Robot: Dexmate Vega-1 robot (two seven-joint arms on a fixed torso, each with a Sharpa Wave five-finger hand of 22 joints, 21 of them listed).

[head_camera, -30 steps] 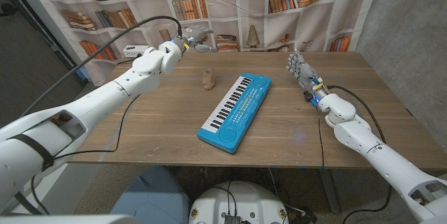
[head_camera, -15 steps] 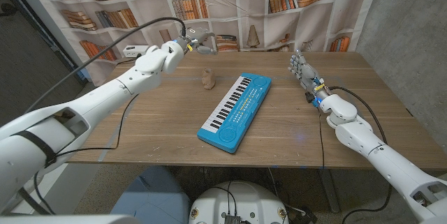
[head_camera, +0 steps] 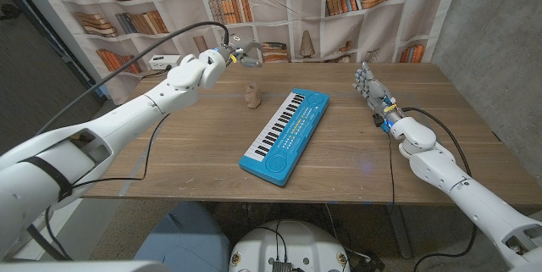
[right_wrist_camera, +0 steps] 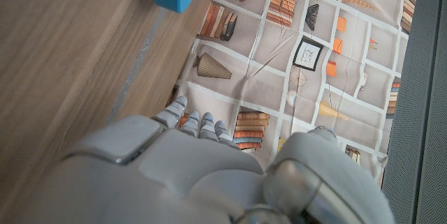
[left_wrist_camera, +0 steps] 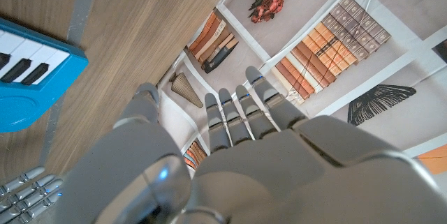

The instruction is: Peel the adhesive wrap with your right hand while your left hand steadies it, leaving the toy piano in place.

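Wrap (head_camera: 251, 94), a small brownish crumpled lump, lies on the wooden table (head_camera: 186, 149) toward its far left part, just left of the far end of the blue toy piano (head_camera: 284, 136), apart from it and touched by neither hand. Going from the left: the left arm reaches in over the table's far left edge, and the left hand (head_camera: 241, 52) hangs above that edge in front of the backdrop, fingers (left_wrist_camera: 241, 112) partly curled, side by side and slightly parted, holding nothing. The piano sits near the middle of the table, lying diagonally with its round speaker end nearer and its keys running away to the far right. On the right side, the right hand (head_camera: 369, 86) stands upright above the tabletop, fingers straight and close together, empty. Behind the table hangs a cloth backdrop (head_camera: 279, 5) printed with bookshelves, books and vases; a grey wall (head_camera: 500, 26) closes the right side.
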